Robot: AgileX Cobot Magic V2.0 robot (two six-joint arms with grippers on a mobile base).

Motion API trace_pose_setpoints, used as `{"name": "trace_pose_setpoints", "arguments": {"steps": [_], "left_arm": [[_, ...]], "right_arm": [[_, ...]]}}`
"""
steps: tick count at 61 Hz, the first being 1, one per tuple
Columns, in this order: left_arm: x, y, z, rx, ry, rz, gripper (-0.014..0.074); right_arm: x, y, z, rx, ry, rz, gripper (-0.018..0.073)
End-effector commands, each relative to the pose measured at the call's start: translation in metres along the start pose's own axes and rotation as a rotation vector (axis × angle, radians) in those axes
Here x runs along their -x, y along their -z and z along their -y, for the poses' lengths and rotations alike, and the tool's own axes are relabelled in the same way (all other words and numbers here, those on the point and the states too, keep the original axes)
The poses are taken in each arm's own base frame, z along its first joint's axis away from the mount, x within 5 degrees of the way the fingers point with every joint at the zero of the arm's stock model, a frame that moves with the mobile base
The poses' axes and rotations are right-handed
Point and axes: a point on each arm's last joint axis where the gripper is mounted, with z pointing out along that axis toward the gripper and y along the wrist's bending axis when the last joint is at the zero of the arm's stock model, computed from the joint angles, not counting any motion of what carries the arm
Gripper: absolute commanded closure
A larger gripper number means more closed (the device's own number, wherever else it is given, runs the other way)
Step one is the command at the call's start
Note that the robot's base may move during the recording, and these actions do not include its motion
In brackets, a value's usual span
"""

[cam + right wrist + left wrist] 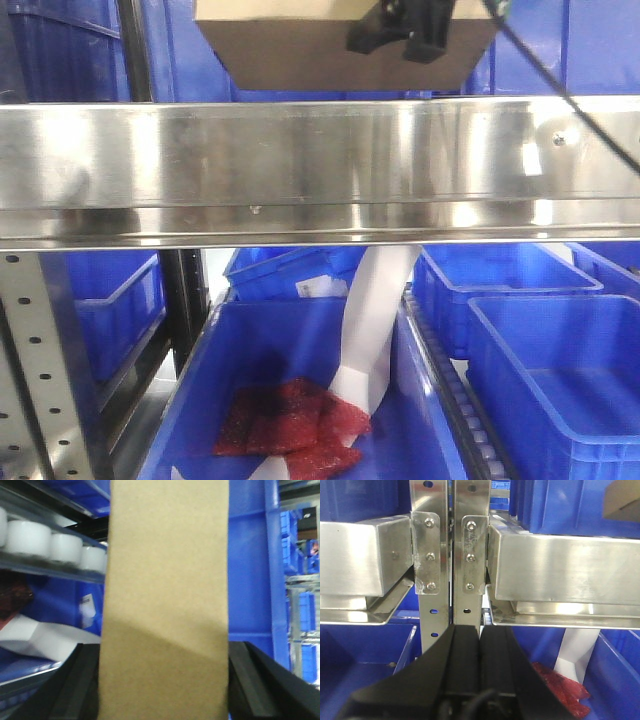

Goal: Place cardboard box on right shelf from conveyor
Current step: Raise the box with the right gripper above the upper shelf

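**Box gripped above steel beam**

Right jaws clamped on box, black fingers pressed to both long sides. Tan, plain, filling the middle of the right wrist view. Seen from the front: box held at the top edge of the picture, just above the shelf, black gripper over its right part. Whether resting on the shelf or clear of it: cannot tell.

Left jaws pressed together, nothing between them, pointed at two perforated uprights joined to steel beams by riveted plates. Box corner just visible at upper right of that view.

Below the beam: blue bins side by side, nearest one holding red mesh bags and a white paper strip leaning up out of it. White rollers along a rail beside the box in the right wrist view. Conveyor belt not in any picture.
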Motion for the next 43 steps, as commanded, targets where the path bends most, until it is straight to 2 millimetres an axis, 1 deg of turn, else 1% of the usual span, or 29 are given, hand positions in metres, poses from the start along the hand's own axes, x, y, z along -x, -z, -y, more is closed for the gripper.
{"name": "trace_pose_setpoints", "arguments": {"steps": [1, 10, 19, 24, 29, 41, 43], "left_arm": [[0.0060, 0.0004, -0.0003, 0.003, 0.006, 0.084, 0.0713], [0.0060, 0.0004, -0.0003, 0.003, 0.006, 0.084, 0.0713], [0.0060, 0.0004, -0.0003, 0.003, 0.006, 0.084, 0.0713], [0.0060, 0.0004, -0.0003, 0.003, 0.006, 0.084, 0.0713], [0.0060, 0.0004, -0.0003, 0.003, 0.006, 0.084, 0.0713], [0.0060, 0.0004, -0.0003, 0.003, 0.006, 0.084, 0.0713], [0.0060, 0.0004, -0.0003, 0.003, 0.006, 0.084, 0.0713]], "right_arm": [[0.0141, 0.0130, 0.0299, -0.175, 0.026, 0.096, 0.0507], [0.0131, 0.0081, 0.0261, -0.163, 0.026, 0.094, 0.0507], [0.0131, 0.0080, 0.0261, -0.164, 0.026, 0.094, 0.0505], [0.0131, 0.0080, 0.0261, -0.164, 0.026, 0.094, 0.0472], [0.0130, 0.0080, 0.0261, -0.163, 0.026, 0.094, 0.0376], [0.0145, 0.0085, 0.0282, -0.187, 0.025, 0.110, -0.0041], [0.0151, 0.0088, 0.0290, -0.197, 0.025, 0.117, -0.0085]]}}
